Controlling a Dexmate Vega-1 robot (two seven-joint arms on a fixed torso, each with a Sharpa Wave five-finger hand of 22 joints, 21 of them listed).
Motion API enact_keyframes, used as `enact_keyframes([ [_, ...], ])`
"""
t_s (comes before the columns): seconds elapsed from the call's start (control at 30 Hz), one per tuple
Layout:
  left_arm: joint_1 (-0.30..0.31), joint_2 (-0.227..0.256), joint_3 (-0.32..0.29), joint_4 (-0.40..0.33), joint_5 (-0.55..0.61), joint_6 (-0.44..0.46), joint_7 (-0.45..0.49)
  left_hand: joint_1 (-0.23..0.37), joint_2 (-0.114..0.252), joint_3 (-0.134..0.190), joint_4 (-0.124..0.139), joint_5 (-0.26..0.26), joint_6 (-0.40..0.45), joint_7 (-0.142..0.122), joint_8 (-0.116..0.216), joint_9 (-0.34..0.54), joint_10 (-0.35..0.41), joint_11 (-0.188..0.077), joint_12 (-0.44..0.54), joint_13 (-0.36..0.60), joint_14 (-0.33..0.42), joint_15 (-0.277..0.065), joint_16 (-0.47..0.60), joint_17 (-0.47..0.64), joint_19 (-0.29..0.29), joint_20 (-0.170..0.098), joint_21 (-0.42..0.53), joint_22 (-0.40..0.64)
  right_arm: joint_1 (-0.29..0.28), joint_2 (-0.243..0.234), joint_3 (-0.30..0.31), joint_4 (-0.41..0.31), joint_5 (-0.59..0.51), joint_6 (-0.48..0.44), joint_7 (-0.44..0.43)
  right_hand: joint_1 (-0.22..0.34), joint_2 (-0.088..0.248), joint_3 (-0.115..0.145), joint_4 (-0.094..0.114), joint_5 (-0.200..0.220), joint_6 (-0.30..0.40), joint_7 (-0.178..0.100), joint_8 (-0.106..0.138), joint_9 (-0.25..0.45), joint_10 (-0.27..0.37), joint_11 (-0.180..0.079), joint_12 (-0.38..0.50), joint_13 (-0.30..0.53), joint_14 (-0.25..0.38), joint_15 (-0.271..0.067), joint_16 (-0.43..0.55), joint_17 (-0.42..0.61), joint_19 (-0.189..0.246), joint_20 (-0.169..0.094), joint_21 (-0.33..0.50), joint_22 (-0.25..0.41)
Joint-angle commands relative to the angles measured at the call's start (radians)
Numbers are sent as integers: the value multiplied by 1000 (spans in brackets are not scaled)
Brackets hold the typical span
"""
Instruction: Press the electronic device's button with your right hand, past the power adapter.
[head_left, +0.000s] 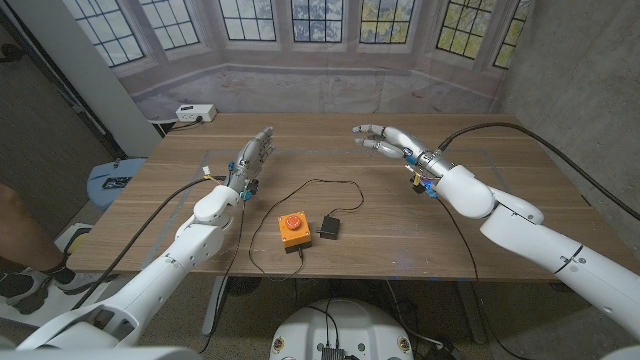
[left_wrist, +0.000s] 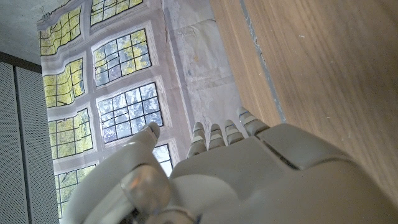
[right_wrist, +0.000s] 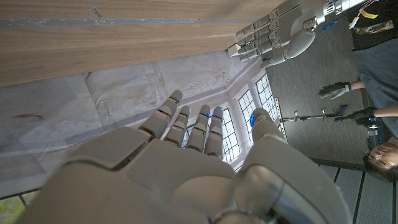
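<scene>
My right robot hand (head_left: 385, 138) hovers open and empty beyond the power adapter (head_left: 329, 228). Beside the adapter, the orange device (head_left: 292, 230) looks light; press its red button (head_left: 291, 222) straight down.

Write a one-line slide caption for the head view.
Right hand open above the table, orange button box and black adapter untouched.

The right robot hand (head_left: 383, 139) is above the far part of the bench (head_left: 480, 250), fingers apart and holding nothing. Between it and the orange device (head_left: 292, 230) near the front edge there is bare wood. The black power adapter (head_left: 329, 228) lies just beside the device, on its right side. A thin black cable (head_left: 325, 186) makes a loop on the wood behind both. The left robot hand (head_left: 250, 160) stands well apart, on the device's far left.
</scene>
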Motion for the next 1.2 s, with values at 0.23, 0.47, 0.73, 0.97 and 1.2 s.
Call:
enact_keyframes([
  [0.23,-9,-3,2,19,-3,-18,-26,3,-4,3,-8,-3,-5,-2,-1,4,0,4,5,1,1,10,1,3,2,3,4,5,-29,-43,-5,-109,-71,-89,44,2,-6,-5,0,0,15,-23,4,1,9,-24,-3,2,4,10,1,3,-13,3,-2,4],
  [0.47,-12,0,1,22,-2,-23,-32,2,-4,4,-10,-3,-4,-2,0,4,0,4,5,1,1,9,1,3,2,4,4,5,-47,-58,-3,-142,-85,-113,55,3,-5,-7,0,1,28,-37,6,1,24,-37,-1,1,9,7,2,3,-20,-1,-2,4],
  [0.73,-18,1,4,25,2,-24,-39,0,-4,5,-11,-3,-5,-3,0,4,0,3,5,1,1,9,1,3,2,3,4,5,-63,-71,-8,-167,-108,-129,62,3,-5,-8,0,1,37,-51,6,0,32,-51,-2,0,13,5,3,3,-25,-3,-2,4],
  [0.97,-17,6,7,17,6,-22,-42,-1,-4,6,-12,-3,-6,-3,0,4,1,2,5,1,1,9,2,3,2,4,4,5,-84,-78,-8,-184,-132,-140,53,6,-4,-9,-1,2,64,-62,12,0,54,-60,1,0,25,-4,7,3,-28,-3,0,4],
  [1.2,-10,15,5,9,6,-19,-43,-2,-4,7,-12,-3,-6,-3,0,4,-1,2,5,1,1,9,2,3,2,3,4,5,-94,-82,-17,-198,-161,-149,55,10,-3,-8,-3,3,79,-66,14,0,66,-66,1,-1,35,-5,10,2,-28,-2,1,4],
])
